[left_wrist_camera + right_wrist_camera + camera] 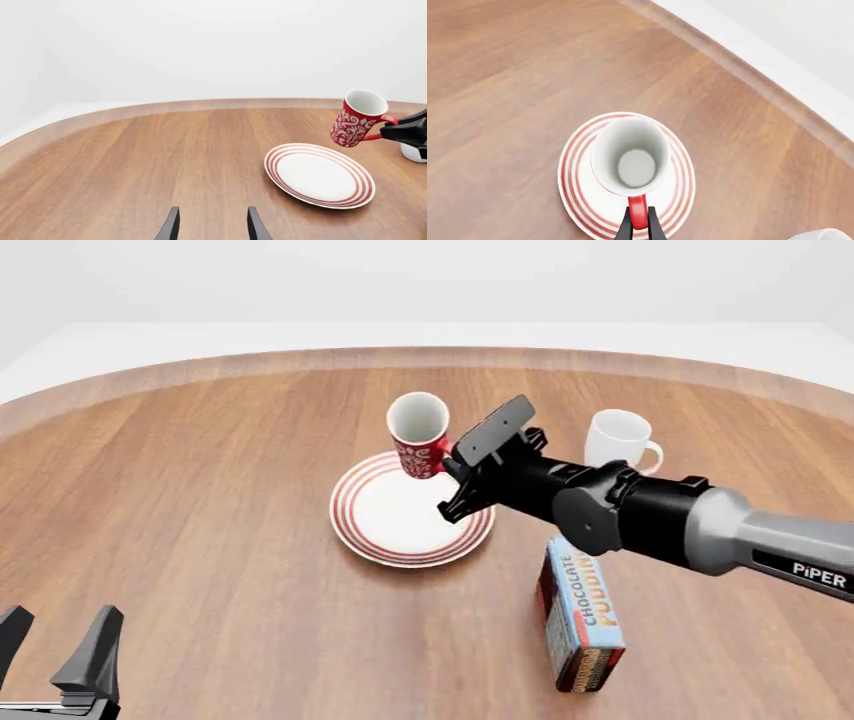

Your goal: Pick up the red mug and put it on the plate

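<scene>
Right end effector [638, 231] clamped on the red mug [419, 435] by its handle — hanging tilted above the plate [387, 530]; left end effector [212, 225] open — well apart.

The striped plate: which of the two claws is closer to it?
Right. The right gripper holds the red mug above the plate; the left gripper sits far off near the table's edge.

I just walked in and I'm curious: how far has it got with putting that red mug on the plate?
The pickup looks done: the right claw is shut on the red mug's handle, and the mug hangs tilted in the air above the plate, clear of it. What remains is lowering it onto the plate and letting go. The left claw sits open, holding nothing.
</scene>
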Robot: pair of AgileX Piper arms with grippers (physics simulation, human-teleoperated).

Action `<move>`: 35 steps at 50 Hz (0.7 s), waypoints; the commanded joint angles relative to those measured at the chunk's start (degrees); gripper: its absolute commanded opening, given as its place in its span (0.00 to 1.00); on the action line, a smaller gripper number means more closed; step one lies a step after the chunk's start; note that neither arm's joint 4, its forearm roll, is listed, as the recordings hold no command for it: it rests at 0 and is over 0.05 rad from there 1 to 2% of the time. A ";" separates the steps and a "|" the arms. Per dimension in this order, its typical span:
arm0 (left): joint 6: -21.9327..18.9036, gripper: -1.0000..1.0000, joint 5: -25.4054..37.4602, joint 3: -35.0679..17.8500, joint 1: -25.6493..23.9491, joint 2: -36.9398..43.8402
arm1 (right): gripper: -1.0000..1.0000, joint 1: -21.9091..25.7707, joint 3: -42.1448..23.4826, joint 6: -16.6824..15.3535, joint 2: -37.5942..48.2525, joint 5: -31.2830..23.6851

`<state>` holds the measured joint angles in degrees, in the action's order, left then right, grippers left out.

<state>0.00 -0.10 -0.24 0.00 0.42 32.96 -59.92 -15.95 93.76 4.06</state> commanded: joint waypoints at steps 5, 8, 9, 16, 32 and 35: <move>0.00 1.00 0.00 0.00 0.00 0.00 | 0.00 -0.43 -1.19 3.82 3.16 1.85; 0.00 1.00 0.00 0.00 0.00 0.00 | 0.00 -0.13 -1.59 4.83 3.66 1.98; 0.00 1.00 0.00 0.00 0.00 0.00 | 0.00 -0.31 -1.94 5.19 3.99 1.85; 0.00 1.00 0.00 0.00 0.00 0.00 | 0.00 -0.86 -3.72 5.77 6.26 1.92; 0.00 1.00 0.00 0.00 0.00 0.00 | 0.00 -0.87 -5.63 6.88 9.62 2.09; 0.00 1.00 0.00 0.00 0.00 0.00 | 0.00 -0.79 -5.73 6.85 10.26 2.14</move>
<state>0.00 -0.10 -0.24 0.00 0.42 32.21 -64.53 -9.92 102.02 5.93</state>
